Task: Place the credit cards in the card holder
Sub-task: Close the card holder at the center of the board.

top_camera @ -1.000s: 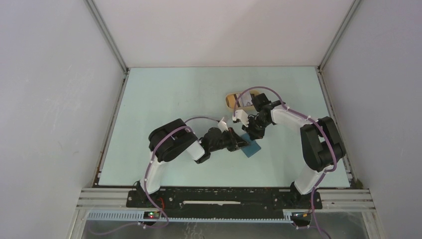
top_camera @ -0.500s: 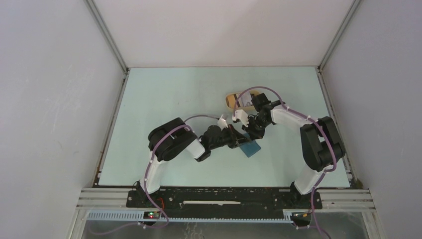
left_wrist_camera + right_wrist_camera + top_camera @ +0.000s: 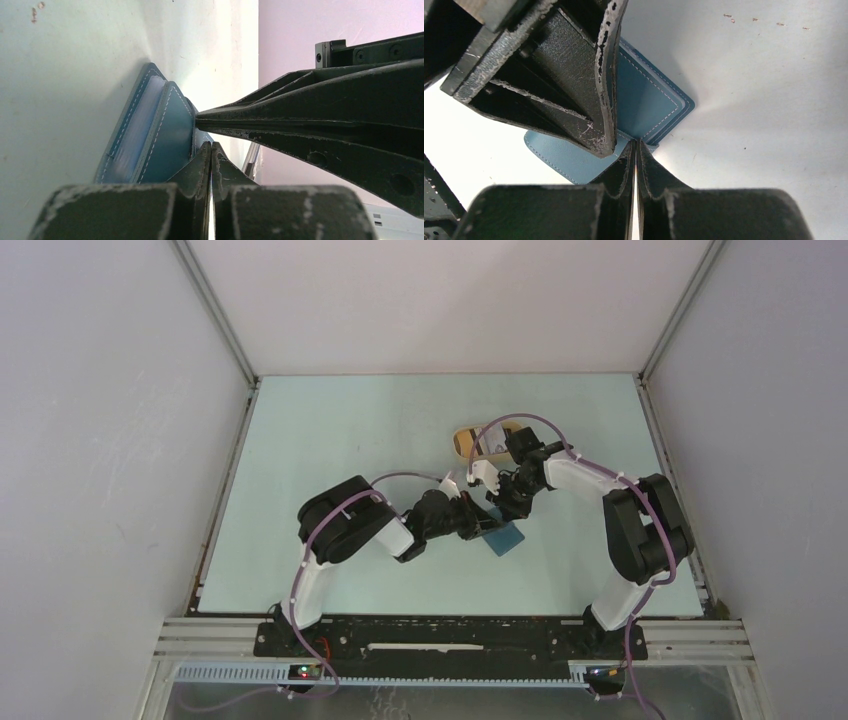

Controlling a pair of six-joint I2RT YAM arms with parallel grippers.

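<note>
The card holder is a teal-blue wallet lying on the table between the two arms. It also shows in the left wrist view and in the right wrist view, where its lighter blue inside is partly opened. My left gripper is shut with its tips on the wallet's edge. My right gripper is shut with its tips at the wallet's far end. The two grippers almost touch. A whitish card seems to lie in the tan tray, partly hidden by the right arm.
The tan oval tray sits just behind the right gripper. Grey enclosure walls stand to the left, right and back of the pale green table. The right arm's cable loops over the tray.
The left arm has barely moved. The wallet and the right gripper have stayed almost where they were.
</note>
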